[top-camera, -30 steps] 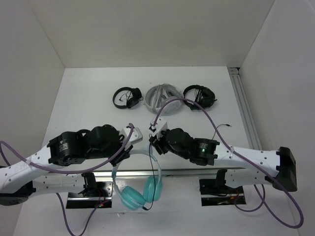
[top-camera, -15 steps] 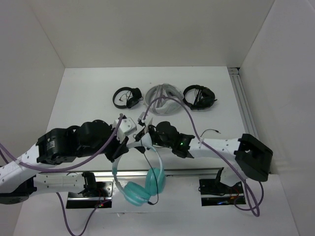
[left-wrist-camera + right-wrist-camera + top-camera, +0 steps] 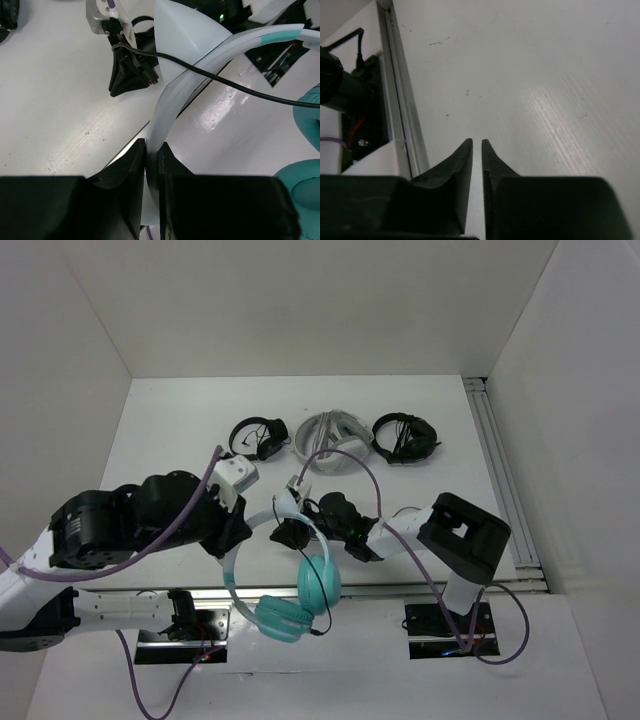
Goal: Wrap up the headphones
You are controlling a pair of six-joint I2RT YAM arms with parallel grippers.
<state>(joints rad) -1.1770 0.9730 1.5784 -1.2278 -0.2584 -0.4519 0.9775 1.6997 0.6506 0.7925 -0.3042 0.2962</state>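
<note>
Three other headsets lie in a row on the far worktop [image 3: 170, 440]: left black pair [image 3: 258, 437], white-grey pair [image 3: 328, 443], right black pair [image 3: 405, 435], all well apart from the arms. Teal headphones [image 3: 318, 583] hang at the near edge, long axis far-near, band far, cups near. Left hand [image 3: 152, 150] pinches the white band. Right hand [image 3: 476, 142] sits beside the band top, fingers a slit apart, nothing seen between. Cable [image 3: 240, 87] crosses the band.

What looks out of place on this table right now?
The teal headphones dangle tilted in the air over the near edge of the table, held by the left hand pinching the white headband; their black cable trails loose, not wrapped.
</note>
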